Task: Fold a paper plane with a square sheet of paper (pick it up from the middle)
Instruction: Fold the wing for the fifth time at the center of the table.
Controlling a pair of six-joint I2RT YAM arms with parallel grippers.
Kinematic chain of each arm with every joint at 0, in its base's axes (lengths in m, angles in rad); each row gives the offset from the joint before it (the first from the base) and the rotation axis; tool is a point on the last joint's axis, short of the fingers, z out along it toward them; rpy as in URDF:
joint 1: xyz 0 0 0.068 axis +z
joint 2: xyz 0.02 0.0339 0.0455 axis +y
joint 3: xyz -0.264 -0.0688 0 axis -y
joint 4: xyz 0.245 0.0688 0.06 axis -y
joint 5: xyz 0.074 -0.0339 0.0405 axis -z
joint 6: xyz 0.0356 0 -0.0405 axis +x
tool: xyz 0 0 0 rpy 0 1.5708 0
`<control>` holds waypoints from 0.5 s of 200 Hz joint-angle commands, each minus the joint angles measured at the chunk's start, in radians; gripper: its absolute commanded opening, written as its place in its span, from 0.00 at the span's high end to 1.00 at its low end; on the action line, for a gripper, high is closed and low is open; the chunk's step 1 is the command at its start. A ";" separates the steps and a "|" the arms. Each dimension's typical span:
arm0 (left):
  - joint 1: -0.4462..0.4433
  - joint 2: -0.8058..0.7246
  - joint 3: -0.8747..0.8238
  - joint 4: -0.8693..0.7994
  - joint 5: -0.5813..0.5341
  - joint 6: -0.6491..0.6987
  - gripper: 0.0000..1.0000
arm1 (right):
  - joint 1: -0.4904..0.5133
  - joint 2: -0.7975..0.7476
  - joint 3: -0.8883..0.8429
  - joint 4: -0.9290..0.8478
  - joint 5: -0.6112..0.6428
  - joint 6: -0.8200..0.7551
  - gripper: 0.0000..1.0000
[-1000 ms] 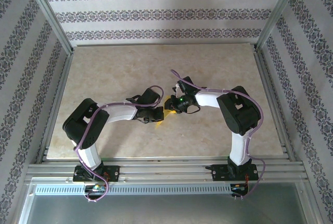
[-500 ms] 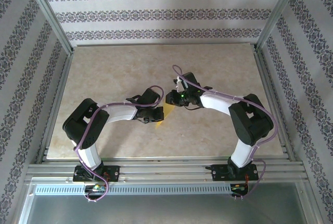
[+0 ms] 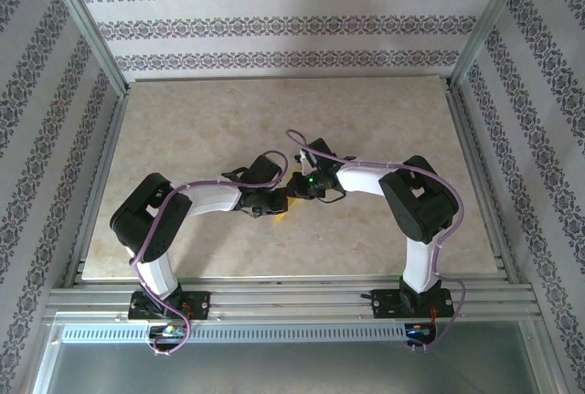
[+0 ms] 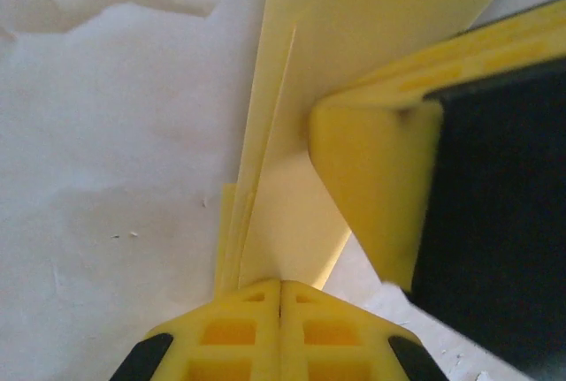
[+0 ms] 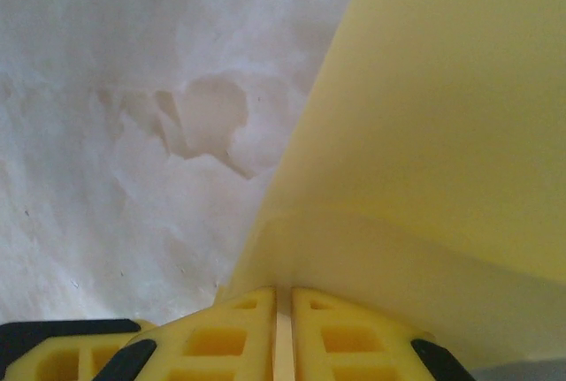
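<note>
The yellow paper (image 4: 292, 213) is near the middle of the desk (image 3: 201, 120), caught between the two arms where they meet. The left gripper (image 4: 280, 297) is closed tight on it, fingertips pressed together, with several folded layers rising out of the seam. The right gripper (image 5: 283, 297) is not yet clamped on the paper but is nearly closed, leaving only a thin slit where the sheet goes in and then spreads wide and smooth to the right. In the left wrist view one yellow finger of the right gripper lies against the sheet. Whether the paper touches the desk cannot be told
</note>
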State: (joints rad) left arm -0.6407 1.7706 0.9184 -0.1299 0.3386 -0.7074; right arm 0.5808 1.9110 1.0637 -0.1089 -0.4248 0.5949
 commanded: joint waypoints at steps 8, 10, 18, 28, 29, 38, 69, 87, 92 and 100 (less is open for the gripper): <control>-0.006 0.042 -0.027 -0.178 -0.068 0.032 1.00 | -0.048 0.038 0.037 -0.023 0.027 -0.049 0.85; -0.005 0.042 -0.026 -0.179 -0.068 0.033 1.00 | -0.050 0.040 0.038 -0.022 0.029 -0.050 0.85; -0.005 0.044 -0.025 -0.184 -0.068 0.035 1.00 | -0.060 0.048 0.043 -0.024 0.032 -0.060 0.85; -0.006 0.048 -0.025 -0.189 -0.067 0.037 1.00 | -0.071 0.058 0.051 -0.025 0.028 -0.071 0.85; -0.006 0.049 -0.025 -0.189 -0.067 0.037 1.00 | -0.072 0.060 0.052 -0.025 0.028 -0.073 0.85; -0.005 0.053 -0.023 -0.193 -0.068 0.039 1.00 | -0.081 0.068 0.063 -0.025 0.022 -0.080 0.85; -0.005 0.059 -0.023 -0.194 -0.063 0.041 1.00 | -0.104 0.090 0.108 -0.032 0.011 -0.110 0.85; -0.006 0.060 -0.023 -0.195 -0.064 0.042 1.00 | -0.126 0.098 0.131 -0.033 -0.001 -0.123 0.85; -0.006 0.060 -0.023 -0.196 -0.064 0.042 1.00 | -0.133 0.098 0.135 -0.034 -0.006 -0.127 0.85; -0.006 0.060 -0.022 -0.200 -0.064 0.043 1.00 | -0.141 0.089 0.139 -0.033 -0.009 -0.137 0.85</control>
State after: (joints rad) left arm -0.6415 1.7744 0.9268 -0.1425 0.3347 -0.6876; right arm 0.4843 1.9884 1.1667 -0.1452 -0.4606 0.5098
